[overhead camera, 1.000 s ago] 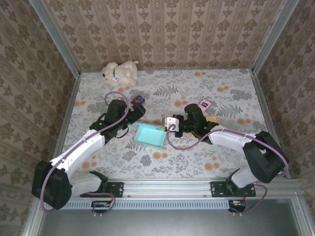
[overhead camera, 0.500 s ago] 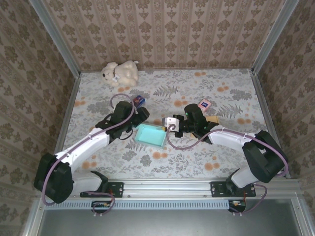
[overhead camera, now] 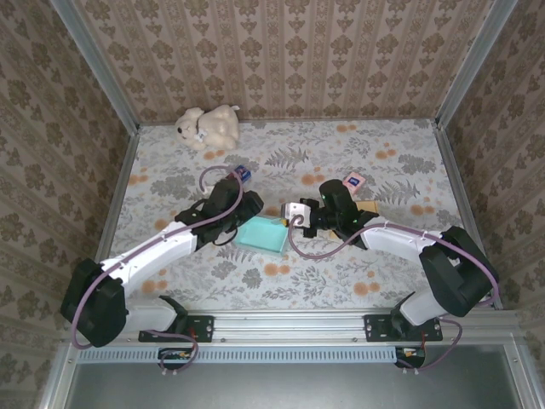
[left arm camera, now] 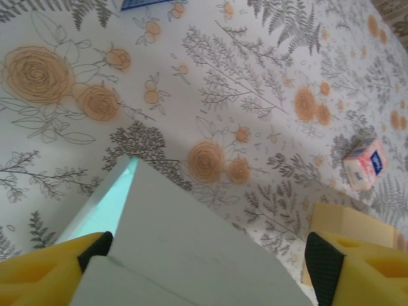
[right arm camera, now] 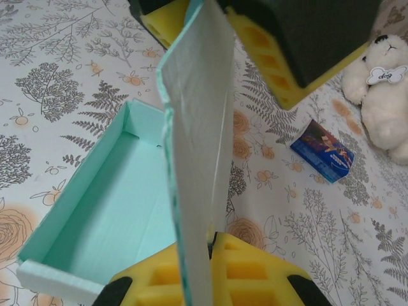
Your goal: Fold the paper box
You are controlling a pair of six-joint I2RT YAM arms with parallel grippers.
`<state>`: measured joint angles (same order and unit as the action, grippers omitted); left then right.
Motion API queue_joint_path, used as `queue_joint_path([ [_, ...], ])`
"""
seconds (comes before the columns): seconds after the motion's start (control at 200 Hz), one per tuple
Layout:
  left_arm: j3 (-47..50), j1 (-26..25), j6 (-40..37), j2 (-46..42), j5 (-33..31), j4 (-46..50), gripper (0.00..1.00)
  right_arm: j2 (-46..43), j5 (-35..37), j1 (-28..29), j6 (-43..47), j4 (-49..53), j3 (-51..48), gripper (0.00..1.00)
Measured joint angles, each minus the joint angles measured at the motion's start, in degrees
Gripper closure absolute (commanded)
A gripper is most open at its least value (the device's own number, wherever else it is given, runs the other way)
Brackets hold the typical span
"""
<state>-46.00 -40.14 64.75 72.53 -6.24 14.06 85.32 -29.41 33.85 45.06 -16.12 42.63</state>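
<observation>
Lying near the middle of the tabletop (overhead camera: pixel 341 285), between the two arms, is one turquoise paper box (overhead camera: pixel 258 234). It is open at the top, and the right wrist view shows only its bare turquoise floor and low walls. One long panel of the box stands up almost vertical on its far side.

The right gripper (overhead camera: pixel 288 213) touches the right end of the box and is closed on this raised panel, with the panel edge pinched between its yellow fingers. The left gripper (overhead camera: pixel 241 211) is at the far left corner of the box. Its two fingers (left arm camera: pixel 44 268) stand wide apart, with the white outer face of the box between them. I cannot tell if they press on it.

Farther back lie two small cartons, well apart from each other. One blue carton (overhead camera: pixel 241 172) lies just beyond the left gripper, and one pink carton (overhead camera: pixel 353 180) lies beyond the right arm. One white plush dog (overhead camera: pixel 207 126) sits near the far left corner of the tabletop.
</observation>
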Motion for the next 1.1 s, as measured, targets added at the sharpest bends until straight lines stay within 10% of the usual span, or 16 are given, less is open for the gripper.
queue_joint_path([
  [0.495,8.24,-1.09,2.62,-0.94,-1.07,-3.41,0.25,0.28,5.29,2.45,-3.74,0.22,-2.58,0.53],
  [1.1,10.49,-2.01,3.87,-4.35,-4.50,-2.75,0.22,-23.56,18.49,7.48,-23.32,6.01,-11.47,0.42],
])
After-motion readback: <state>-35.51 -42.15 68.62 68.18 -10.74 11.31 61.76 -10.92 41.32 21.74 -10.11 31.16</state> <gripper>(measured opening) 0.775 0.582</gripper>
